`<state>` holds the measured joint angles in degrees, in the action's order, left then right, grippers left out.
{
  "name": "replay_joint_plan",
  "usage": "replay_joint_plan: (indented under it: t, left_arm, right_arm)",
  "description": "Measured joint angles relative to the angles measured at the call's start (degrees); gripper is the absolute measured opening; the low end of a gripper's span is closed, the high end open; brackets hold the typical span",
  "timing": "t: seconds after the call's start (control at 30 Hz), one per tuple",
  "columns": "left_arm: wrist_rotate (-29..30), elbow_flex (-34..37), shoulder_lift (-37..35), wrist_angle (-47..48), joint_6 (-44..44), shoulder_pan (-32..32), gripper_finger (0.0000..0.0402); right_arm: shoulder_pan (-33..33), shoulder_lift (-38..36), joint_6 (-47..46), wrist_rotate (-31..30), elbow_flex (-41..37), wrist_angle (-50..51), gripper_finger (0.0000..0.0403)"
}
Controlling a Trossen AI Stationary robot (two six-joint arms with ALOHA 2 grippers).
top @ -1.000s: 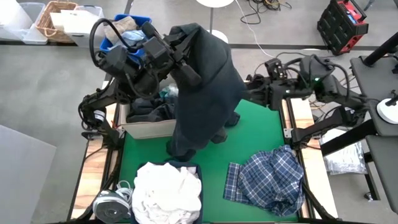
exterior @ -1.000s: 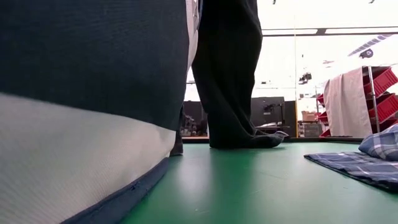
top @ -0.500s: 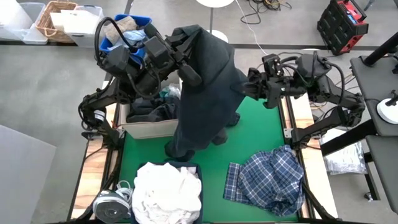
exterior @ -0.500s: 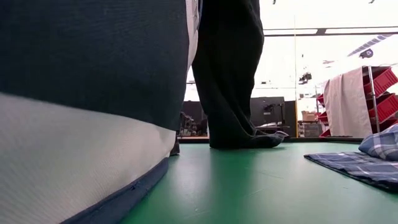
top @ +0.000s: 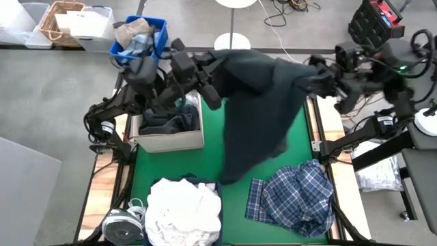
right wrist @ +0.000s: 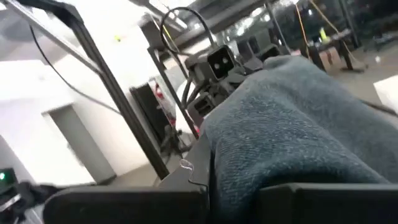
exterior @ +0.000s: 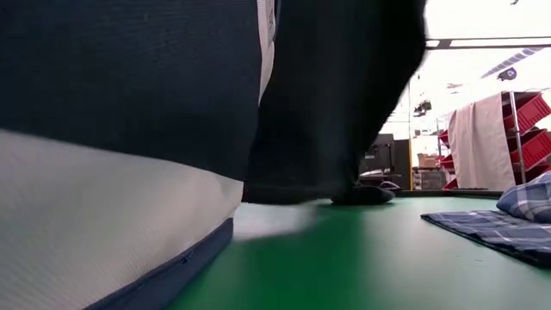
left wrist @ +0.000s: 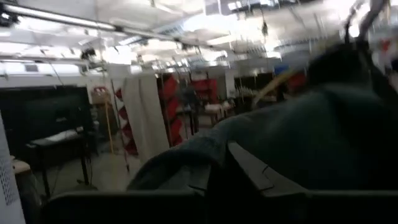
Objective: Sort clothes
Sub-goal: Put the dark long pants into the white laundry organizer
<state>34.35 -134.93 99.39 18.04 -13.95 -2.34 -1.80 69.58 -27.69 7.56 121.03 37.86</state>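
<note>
A dark navy garment is spread in the air above the green mat, between my two grippers. My left gripper is shut on its left end, over the far left of the mat. My right gripper is shut on its right end, near the table's far right edge. In the low view the garment hangs as a wide dark sheet whose blurred lower end is close to the mat. A blue-and-white plaid shirt lies on the near right of the mat. My left gripper pinches a bunched fold at the garment's upper left end between its two fingers, coming from the table's left. The cloth runs away from it toward the other arm and hangs below. My right gripper pinches a thick fold at the garment's upper right end between its two fingers, coming from the table's right. The cloth is drawn across toward the left gripper, and the rest hangs down over the mat.
A cardboard box with dark clothes stands at the mat's far left. A navy bin with white clothes stands at the near edge, its wall filling the low view's left. A blue bin with tan cloth sits beyond the table.
My right gripper has come in to the hanging garment, shut on its right side, and gone back toward the table's right edge. The garment, which hung as a narrow column from my left gripper, is now spread wide, its lower end swung off the mat's middle.
</note>
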Motion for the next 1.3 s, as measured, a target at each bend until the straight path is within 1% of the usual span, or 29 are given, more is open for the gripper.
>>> replay_joint_plan:
  t: [0.1,0.2,0.3,0.4,0.5,0.63,0.7,0.8,0.87,0.93,0.97,1.07,1.1,1.17,1.3]
  left_arm:
    - [-0.38,0.0,-0.01,4.66,-0.76,0.01,0.002]
    - [-0.46,0.0,-0.09,9.84,-8.01,0.1,0.002]
    - [-2.6,0.0,0.27,15.16,-15.24,0.12,0.002]
    - [-9.03,0.0,0.45,21.13,-17.97,0.51,0.002]
    - [-13.91,0.0,0.46,23.96,-16.39,1.0,0.002]
    - [-15.25,-0.08,0.4,23.82,-11.11,1.08,0.0023]
    - [-17.74,-0.07,0.12,24.13,-9.07,1.19,0.0031]
    - [-20.72,-0.07,-0.23,22.36,-5.26,1.6,0.0058]
    - [-20.58,-0.07,-0.5,22.03,-3.68,1.95,0.0084]
    - [-18.32,-0.07,-0.68,21.92,-2.22,2.26,0.0114]
    - [-16.14,-0.07,-0.7,21.92,-1.36,2.44,0.0129]
    - [-7.04,-0.07,-0.7,22.73,0.02,3.19,0.017]
    - [-5.01,-0.07,-0.7,23.38,0.27,3.49,0.0182]
    - [-3.63,-0.07,-0.7,23.43,0.91,4.13,0.0203]
    - [-3.8,-0.07,-0.7,23.43,0.97,4.12,0.0235]
  right_arm:
    - [0.0,0.71,0.28,1.83,5.35,9.76,0.001]
    - [0.0,1.19,-0.79,4.03,8.65,15.87,0.001]
    - [0.0,1.29,-1.5,4.33,9.74,16.49,0.001]
    - [0.02,1.29,-1.69,5.43,9.86,14.95,0.001]
    - [0.02,1.31,-0.99,9.01,9.86,10.94,0.0009]
    - [0.02,1.55,-1.91,10.94,9.98,7.93,0.0009]
    - [0.03,1.56,-1.87,11.17,10.1,8.1,0.0009]
    - [0.04,1.51,-1.85,11.27,10.14,8.05,0.0009]
    - [0.04,1.66,-1.85,11.1,10.23,7.64,0.0009]
    - [0.04,2.1,-1.71,10.91,10.44,7.55,0.0009]
    - [0.04,2.35,-1.67,10.87,10.69,7.42,0.0009]
    - [0.04,3.19,-1.65,10.83,11.86,6.79,0.0009]
    - [0.04,3.38,-1.62,10.84,12.32,6.65,0.0009]
    - [0.04,3.39,-1.11,10.82,13.04,6.48,0.0009]
    - [0.02,3.26,-0.43,9.88,13.63,5.23,0.0009]
